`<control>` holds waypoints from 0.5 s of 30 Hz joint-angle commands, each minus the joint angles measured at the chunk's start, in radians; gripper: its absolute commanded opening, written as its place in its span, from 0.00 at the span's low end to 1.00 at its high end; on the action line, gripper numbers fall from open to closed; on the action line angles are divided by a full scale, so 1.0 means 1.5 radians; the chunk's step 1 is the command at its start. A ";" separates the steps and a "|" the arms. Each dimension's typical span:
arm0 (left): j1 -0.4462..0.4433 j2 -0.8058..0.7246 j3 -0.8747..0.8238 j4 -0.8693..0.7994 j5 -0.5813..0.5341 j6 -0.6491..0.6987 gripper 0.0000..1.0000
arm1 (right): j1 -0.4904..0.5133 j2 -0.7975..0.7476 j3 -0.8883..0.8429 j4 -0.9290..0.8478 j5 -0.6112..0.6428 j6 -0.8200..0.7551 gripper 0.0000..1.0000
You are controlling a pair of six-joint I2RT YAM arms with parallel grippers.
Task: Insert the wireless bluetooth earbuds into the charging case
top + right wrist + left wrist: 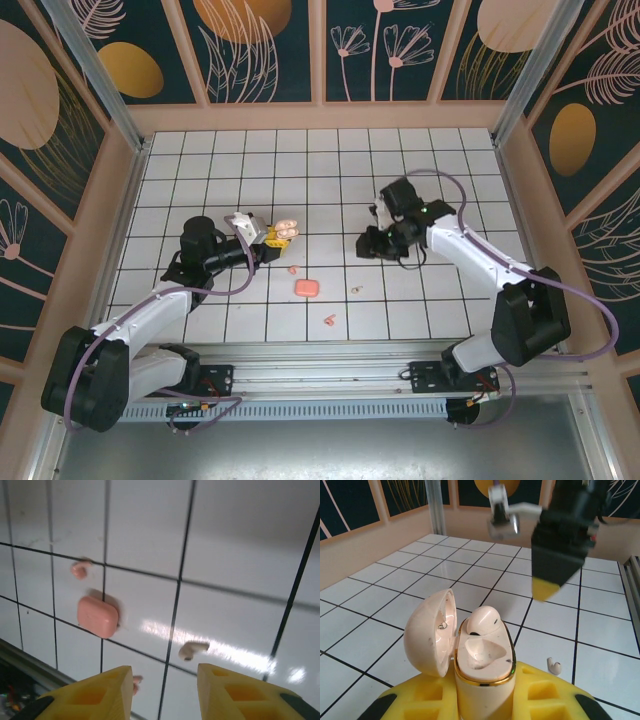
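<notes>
Here is the left claw [482, 692], pressed tight on the cream charging case [482, 655]. The lid is thrown back to the left, and one cream earbud [482, 620] sits in the far well while the nearer well is empty.

Over to the right claw [165, 672]: its yellow fingers stand spread with nothing between them, hanging above the white tiled table [240, 555]. The loose cream earbud [192, 650] lies on a tile just ahead of that gap, a shade toward the finger on the right of the wrist view and clear of both fingers. Off to the left lies the pink case [97, 616], closed. A pink earbud [79, 570] rests just beyond it, and a second pink earbud [136, 684] peeks out beside the tip of the other finger.

From overhead, the held case and the right claw are well apart. The loose cream bud lies on the tiles between them, nearer the right claw and toward the near edge.
</notes>
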 commanded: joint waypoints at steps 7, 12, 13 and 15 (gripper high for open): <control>-0.002 -0.008 0.009 0.004 0.013 0.008 0.17 | 0.033 0.007 0.017 -0.062 0.041 -0.723 0.42; -0.002 -0.006 0.007 0.005 0.013 0.006 0.17 | 0.084 0.006 -0.057 -0.014 0.033 -1.002 0.45; -0.002 -0.004 0.007 0.004 0.013 0.006 0.17 | 0.093 0.014 -0.066 -0.008 0.038 -1.027 0.45; -0.002 -0.003 0.007 0.004 0.013 0.006 0.17 | 0.112 0.034 -0.088 0.005 0.048 -1.078 0.45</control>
